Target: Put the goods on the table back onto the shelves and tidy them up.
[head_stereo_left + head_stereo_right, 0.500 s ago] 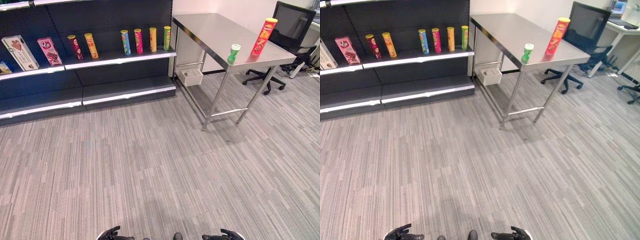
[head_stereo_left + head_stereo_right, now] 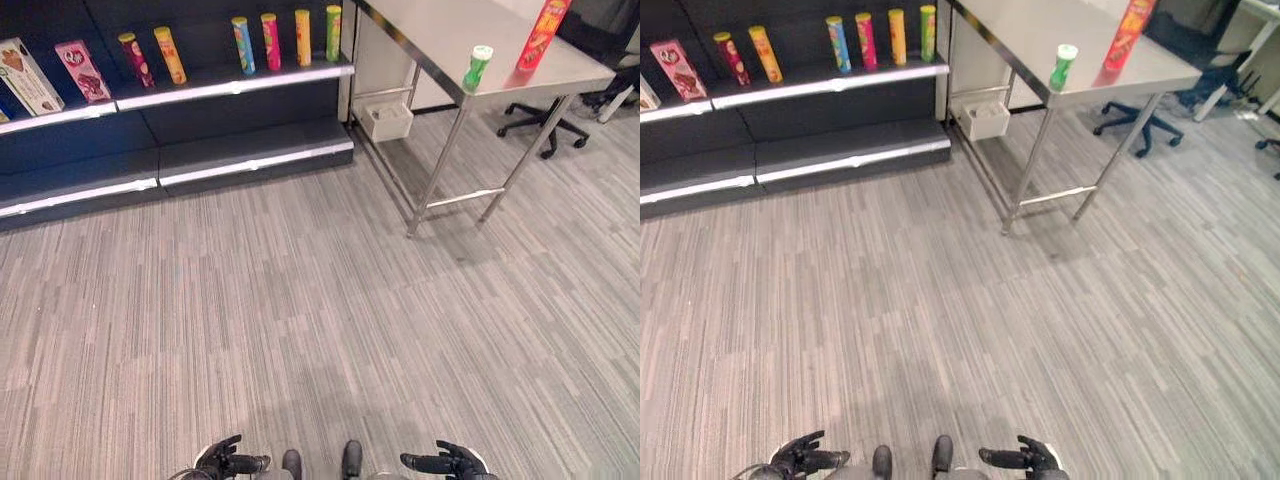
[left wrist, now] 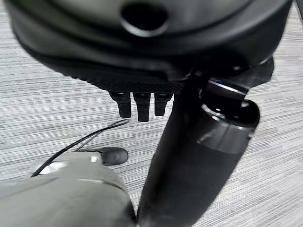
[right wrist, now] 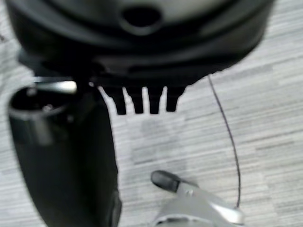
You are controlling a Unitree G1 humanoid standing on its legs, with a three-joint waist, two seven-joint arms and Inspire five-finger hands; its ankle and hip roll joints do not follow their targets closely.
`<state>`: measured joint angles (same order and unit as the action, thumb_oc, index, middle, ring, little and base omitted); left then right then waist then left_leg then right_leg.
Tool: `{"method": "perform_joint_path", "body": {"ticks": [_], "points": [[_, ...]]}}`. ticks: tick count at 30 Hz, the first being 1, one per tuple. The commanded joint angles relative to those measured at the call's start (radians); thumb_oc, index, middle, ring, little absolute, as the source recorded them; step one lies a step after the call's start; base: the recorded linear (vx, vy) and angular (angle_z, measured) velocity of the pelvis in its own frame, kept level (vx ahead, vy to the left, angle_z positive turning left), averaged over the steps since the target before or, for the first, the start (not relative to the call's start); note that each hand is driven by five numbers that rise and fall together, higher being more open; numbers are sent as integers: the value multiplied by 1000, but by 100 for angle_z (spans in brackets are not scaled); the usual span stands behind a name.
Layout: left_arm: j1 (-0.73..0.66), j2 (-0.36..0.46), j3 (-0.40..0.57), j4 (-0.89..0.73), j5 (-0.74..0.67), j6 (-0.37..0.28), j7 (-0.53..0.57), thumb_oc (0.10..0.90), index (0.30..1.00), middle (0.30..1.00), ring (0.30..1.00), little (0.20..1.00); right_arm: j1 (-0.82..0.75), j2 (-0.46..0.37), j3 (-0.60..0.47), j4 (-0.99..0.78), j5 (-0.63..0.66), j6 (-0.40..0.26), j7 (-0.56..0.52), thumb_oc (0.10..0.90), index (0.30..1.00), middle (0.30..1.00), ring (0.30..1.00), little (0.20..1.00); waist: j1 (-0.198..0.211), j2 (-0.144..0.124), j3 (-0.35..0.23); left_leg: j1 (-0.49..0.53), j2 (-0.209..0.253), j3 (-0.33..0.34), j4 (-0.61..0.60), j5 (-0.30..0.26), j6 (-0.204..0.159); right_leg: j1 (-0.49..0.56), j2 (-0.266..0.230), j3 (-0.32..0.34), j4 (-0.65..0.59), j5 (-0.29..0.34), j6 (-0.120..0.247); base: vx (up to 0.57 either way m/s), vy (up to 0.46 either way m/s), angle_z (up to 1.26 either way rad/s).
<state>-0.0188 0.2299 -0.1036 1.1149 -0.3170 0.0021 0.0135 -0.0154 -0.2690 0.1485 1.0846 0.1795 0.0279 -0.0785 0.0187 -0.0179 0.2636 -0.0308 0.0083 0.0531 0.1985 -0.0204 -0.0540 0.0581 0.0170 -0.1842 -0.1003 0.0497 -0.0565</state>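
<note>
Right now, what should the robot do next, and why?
Probably step toward the steel table: the green bottle and red tube stand on it, far beyond the left robot hand and right robot hand, both open and empty.

I see my left hand point(image 2: 225, 462) low at the near edge of the head view, and my right hand point(image 2: 452, 463) at the same height, well apart from it. Both are empty, thumbs pointing inward. In the wrist views the left fingers point(image 3: 142, 108) are loosely straight beside the left thumb point(image 3: 199, 161); the right fingers point(image 4: 154, 101) and right thumb point(image 4: 61, 156) look the same.
</note>
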Motion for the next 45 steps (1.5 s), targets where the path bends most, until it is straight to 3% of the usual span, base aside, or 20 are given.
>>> {"method": "perform_joint_path", "body": {"ticks": [1,3,5,7,10,13,14,17,19,21,22,24,26,29,30,32,34,37,41,45], "points": [[-26,24,-31,-49,-32,-35,15,800,900,900,900,900,6,-89,13,-67,29,-37,-38,800,900,900,900,900,5,-16,9,-143,57,-63,255,63,-34,79,-43,-4,33,-89,93,70,-104,15],[-30,21,-36,-48,-37,-38,17,800,900,900,900,900,1,-94,10,-59,38,-34,-41,800,900,900,900,900,6,-15,18,-206,45,-63,261,69,-25,93,-40,-13,26,-101,90,147,-27,18],[-25,17,-43,-52,-30,-36,12,800,900,900,900,900,0,-96,8,-63,46,-34,-39,800,900,900,900,900,16,-16,8,-241,34,-45,146,49,-14,102,-37,-7,13,-116,103,248,59,4],[-17,17,-52,-49,-8,-36,11,800,900,900,900,900,-6,-100,14,-77,41,-36,-44,800,900,900,900,900,35,3,-7,-275,59,-32,-42,144,-25,122,-21,4,13,-148,114,327,119,-17],[-15,21,-53,-42,13,-38,10,800,900,900,900,900,-11,-100,17,-88,35,-40,-51,800,900,900,900,900,66,12,-15,-326,72,-4,-238,218,-47,166,-15,33,13,-189,120,304,100,-12],[-1,24,-35,-16,16,-37,9,800,900,900,900,900,-23,-98,26,-85,31,-40,-42,800,900,900,900,900,85,9,-36,-314,73,15,-286,216,-49,201,-17,66,13,-205,134,309,137,-27],[6,23,-30,-11,22,-39,9,800,900,900,900,900,-15,-90,24,-92,27,-42,-38,800,900,900,900,900,90,13,-46,-295,72,13,-283,249,-44,216,-18,80,13,-217,138,499,298,-66],[19,38,-3,12,38,-38,7,800,900,900,900,900,-14,-71,32,-96,-7,-35,-20,800,900,900,900,900,109,-24,-95,-251,39,29,-258,250,-15,225,-89,104,69,-216,177,537,323,-106],[24,56,10,17,45,-36,4,800,900,900,900,900,-21,-68,35,-73,-23,-30,-2,800,900,900,900,900,117,-41,-108,-195,-2,40,-250,192,32,156,-132,117,264,-154,219,342,286,-30],[19,65,11,14,51,-29,4,800,900,900,900,900,-35,-73,26,-72,-20,-27,0,800,900,900,900,900,110,-38,-93,-159,-27,46,-232,145,64,61,-164,110,464,-23,241,200,313,-5],[12,68,8,7,46,-30,13,800,900,900,900,900,-49,-75,17,-71,-13,-26,-8,800,900,900,900,900,93,-12,-61,-96,-35,56,-235,113,96,-33,-203,65,650,120,242,172,339,-11],[6,76,3,-2,41,-31,18,800,900,900,900,900,-43,-68,6,-68,-4,-26,-17,800,900,900,900,900,72,19,-40,-7,-34,57,-265,68,107,-124,-287,-60,721,112,231,413,307,22],[-20,79,-9,-14,39,-38,25,800,900,900,900,900,-56,-71,0,-48,5,-20,-24,800,900,900,900,900,53,22,-15,59,-22,70,-275,21,78,-162,-323,-214,422,40,228,505,-7,-1],[-50,77,-10,-10,56,-50,29,800,900,900,900,900,-56,-69,-18,-44,17,-16,-31,800,900,900,900,900,9,-3,7,144,-16,43,-286,-35,31,-219,-291,-163,49,160,296,528,-236,27],[-52,73,-13,-5,71,-54,24,800,900,900,900,900,-48,-69,-22,-38,10,-15,-30,800,900,900,900,900,-3,-11,7,175,-11,25,-286,-57,20,-254,-292,-119,18,197,311,621,-293,104],[-38,71,-17,-2,97,-52,16,800,900,900,900,900,-26,-76,-22,-28,-1,-14,-19,800,900,900,900,900,-8,-27,-23,241,0,-3,-286,-108,8,-223,-288,-127,13,212,307,663,-370,102],[-25,63,-19,-11,89,-51,18,800,900,900,900,900,-17,-94,-20,-20,-2,-16,-16,800,900,900,900,900,-18,-16,-43,277,57,-19,-277,-115,-11,-201,-248,-125,42,194,284,499,-415,40],[-27,58,-37,-35,70,-53,24,800,900,900,900,900,-17,-111,-8,-18,13,-26,-20,800,900,900,900,900,-32,1,-57,223,120,-31,-139,-104,-48,-176,-184,-124,59,113,229,231,-342,-13],[-41,54,-51,-85,35,-50,31,800,900,900,900,900,-13,-128,1,-14,12,-29,-35,800,900,900,900,900,-23,-19,-11,14,131,-54,288,64,-59,-71,-133,-135,26,33,147,79,-280,-26],[-63,48,-60,-89,25,-53,34,800,900,900,900,900,-26,-130,-4,15,22,-24,-42,800,900,900,900,900,-12,-28,14,-94,125,-9,299,31,-40,-33,-130,-132,13,10,143,77,-57,-3]]}}
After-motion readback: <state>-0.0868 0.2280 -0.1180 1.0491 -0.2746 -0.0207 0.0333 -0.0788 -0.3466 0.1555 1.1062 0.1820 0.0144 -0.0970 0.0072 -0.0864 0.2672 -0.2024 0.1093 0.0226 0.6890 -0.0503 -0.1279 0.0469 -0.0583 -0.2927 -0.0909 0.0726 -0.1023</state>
